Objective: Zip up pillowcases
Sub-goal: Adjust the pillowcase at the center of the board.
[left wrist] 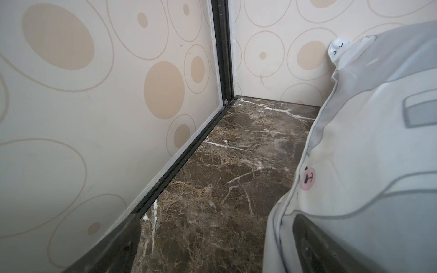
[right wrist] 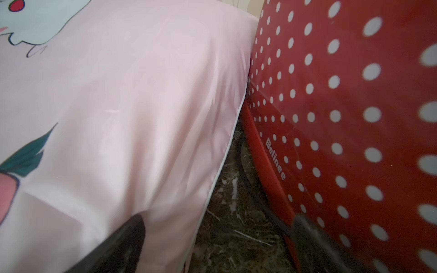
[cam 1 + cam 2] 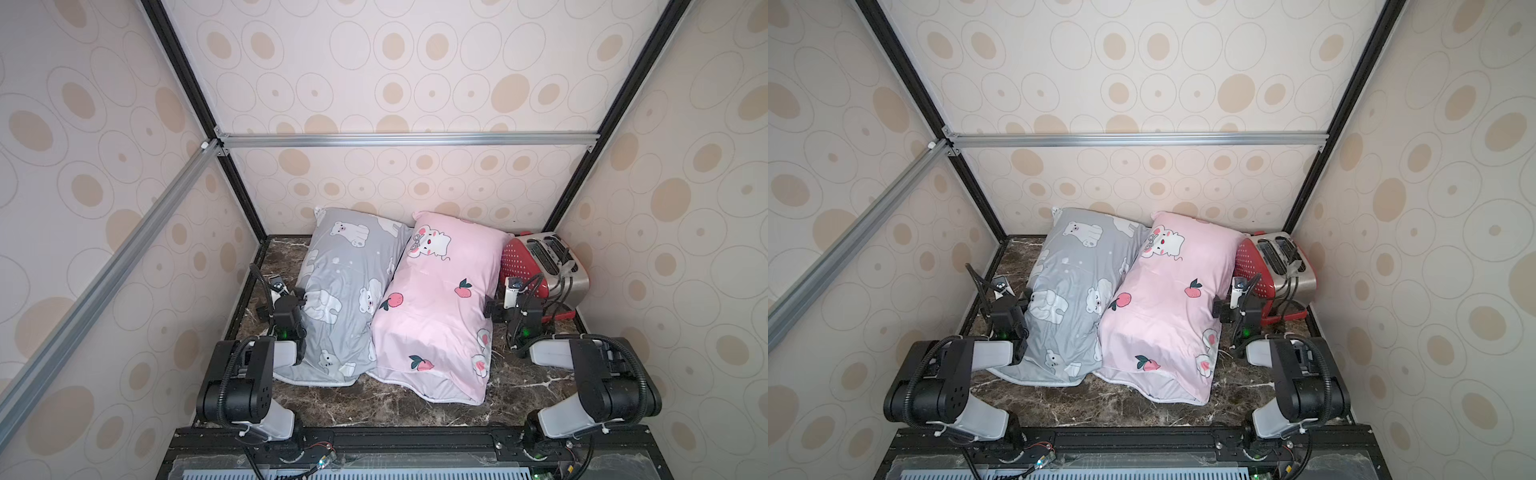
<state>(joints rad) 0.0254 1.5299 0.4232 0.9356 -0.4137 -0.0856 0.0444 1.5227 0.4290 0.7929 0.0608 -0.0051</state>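
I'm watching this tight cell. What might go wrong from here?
The right gripper stands open in the narrow gap between the pink pillowcase and the red toaster; it may bump the toaster or snag its black cord. No zipper shows in any view, so the fingers may pinch only fabric. The grey pillowcase touches the pink one, so pulling either may drag both.

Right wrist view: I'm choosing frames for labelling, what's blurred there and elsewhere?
Right wrist view: toaster and right gripper blur nearest the lens. Left wrist view: table sharp, grey pillowcase soft up close. Both top views: even light, no hard shadows.
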